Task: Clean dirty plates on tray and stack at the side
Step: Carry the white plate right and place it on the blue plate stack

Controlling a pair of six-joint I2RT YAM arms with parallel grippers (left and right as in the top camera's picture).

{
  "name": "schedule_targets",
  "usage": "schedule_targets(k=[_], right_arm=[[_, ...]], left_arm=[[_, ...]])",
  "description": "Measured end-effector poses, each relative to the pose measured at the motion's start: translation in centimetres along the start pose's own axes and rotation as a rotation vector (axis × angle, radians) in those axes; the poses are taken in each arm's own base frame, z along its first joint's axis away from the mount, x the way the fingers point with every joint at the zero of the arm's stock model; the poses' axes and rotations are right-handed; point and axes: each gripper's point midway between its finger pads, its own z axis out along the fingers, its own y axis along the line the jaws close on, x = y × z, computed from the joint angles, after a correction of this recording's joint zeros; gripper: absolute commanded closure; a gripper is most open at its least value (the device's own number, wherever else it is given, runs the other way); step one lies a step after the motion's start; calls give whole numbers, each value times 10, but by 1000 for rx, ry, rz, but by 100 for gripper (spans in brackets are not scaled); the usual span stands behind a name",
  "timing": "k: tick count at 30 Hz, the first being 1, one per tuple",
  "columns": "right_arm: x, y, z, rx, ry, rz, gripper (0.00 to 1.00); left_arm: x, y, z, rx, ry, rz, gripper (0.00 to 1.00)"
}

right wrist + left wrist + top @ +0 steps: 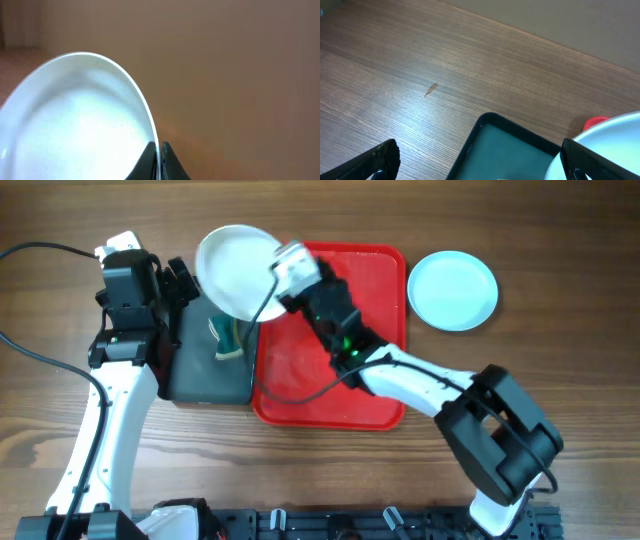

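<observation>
My right gripper (280, 280) is shut on the rim of a white plate (232, 268) and holds it tilted in the air over the far end of the black tray and the red tray's (370, 330) left edge. In the right wrist view the fingers (159, 160) pinch the plate's (80, 125) edge. My left gripper (185, 285) is open and empty, just left of the plate. Its fingers (477, 167) straddle the black tray's corner, and the plate's rim (615, 135) shows at the right. A pale blue plate (452, 290) lies on the table right of the red tray.
A black tray (205, 375) lies against the red tray's left side and holds a green and yellow sponge (228, 340). Its corner shows in the left wrist view (520, 150). Cables run along the table's left side.
</observation>
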Motion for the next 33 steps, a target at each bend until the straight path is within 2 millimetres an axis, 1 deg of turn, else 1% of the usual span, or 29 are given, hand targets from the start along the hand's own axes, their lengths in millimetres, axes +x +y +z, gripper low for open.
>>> schedule_targets(k=[1, 3, 4, 7, 8, 9, 10, 12, 13, 15, 17, 18, 19, 20, 23, 24, 26, 28, 31, 33], right_arm=[[13, -11, 3, 8, 45, 114, 96], [31, -22, 5, -5, 109, 248, 96], [42, -27, 6, -29, 149, 353, 96], [56, -34, 6, -129, 219, 539, 96], [60, -39, 5, -157, 240, 589, 96], [66, -50, 3, -180, 271, 651, 94], [74, -62, 0, -184, 306, 699, 96], [94, -97, -9, -138, 382, 787, 96], [104, -116, -16, -101, 424, 826, 96], [118, -158, -32, -18, 469, 889, 96], [133, -208, -53, 100, 494, 947, 96], [151, -245, -72, 209, 520, 983, 96], [157, -258, -79, 248, 525, 991, 96], [164, -276, -88, 297, 527, 992, 96], [177, -318, -110, 420, 520, 955, 96], [184, -333, -120, 477, 528, 936, 96], [194, -348, -134, 556, 552, 908, 96], [204, -360, -150, 634, 594, 869, 96], [215, -364, -163, 689, 658, 811, 96], [218, -364, -168, 702, 684, 792, 96]], left_arm=[[0, 0, 0, 0, 0, 0, 0], [0, 0, 0, 0, 0, 0, 0], [0, 0, 0, 0, 0, 0, 0], [0, 0, 0, 0, 0, 0, 0], [0, 0, 0, 0, 0, 0, 0], [0, 0, 0, 0, 0, 0, 0], [0, 0, 0, 0, 0, 0, 0], [0, 0, 0, 0, 0, 0, 0], [0, 0, 0, 0, 0, 0, 0], [0, 0, 0, 0, 0, 0, 0], [0, 0, 0, 0, 0, 0, 0], [0, 0, 0, 0, 0, 0, 0], [0, 0, 0, 0, 0, 0, 0], [0, 0, 0, 0, 0, 0, 0], [0, 0, 0, 0, 0, 0, 0], [0, 0, 0, 0, 0, 0, 0], [0, 0, 0, 0, 0, 0, 0], [0, 0, 0, 0, 0, 0, 0], [0, 0, 0, 0, 0, 0, 0], [0, 0, 0, 0, 0, 0, 0]])
